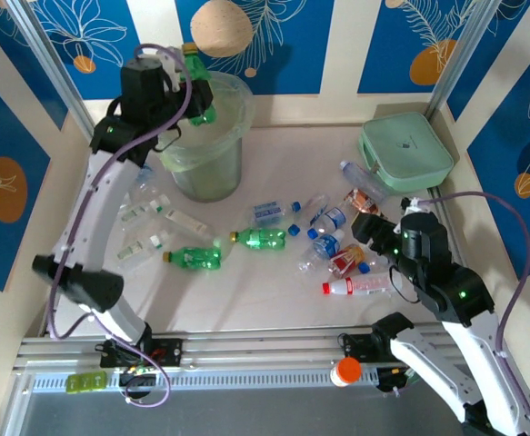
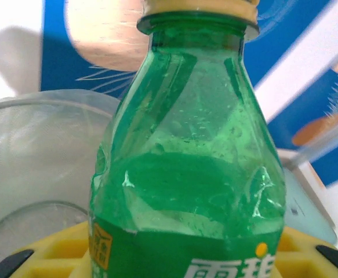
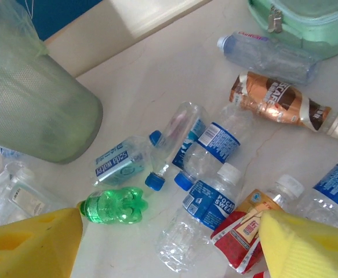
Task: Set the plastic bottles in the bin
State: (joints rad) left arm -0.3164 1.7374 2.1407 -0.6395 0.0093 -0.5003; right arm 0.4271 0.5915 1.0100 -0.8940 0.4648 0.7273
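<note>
Green bottle [image 2: 186, 174] in left claw [image 1: 192, 98] above bin [image 1: 205, 173]; right claw [image 3: 169, 246] agape

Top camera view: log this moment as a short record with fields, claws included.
bin: upright, far left of the table
left claw: shut on a green bottle with a yellow cap
held bottle's place: above the bin's mouth, not yet dropped
right claw: open, empty, above the bottle cluster on the right
loose green bottles: two, lying on their sides mid-table
mint case: far right corner
</note>
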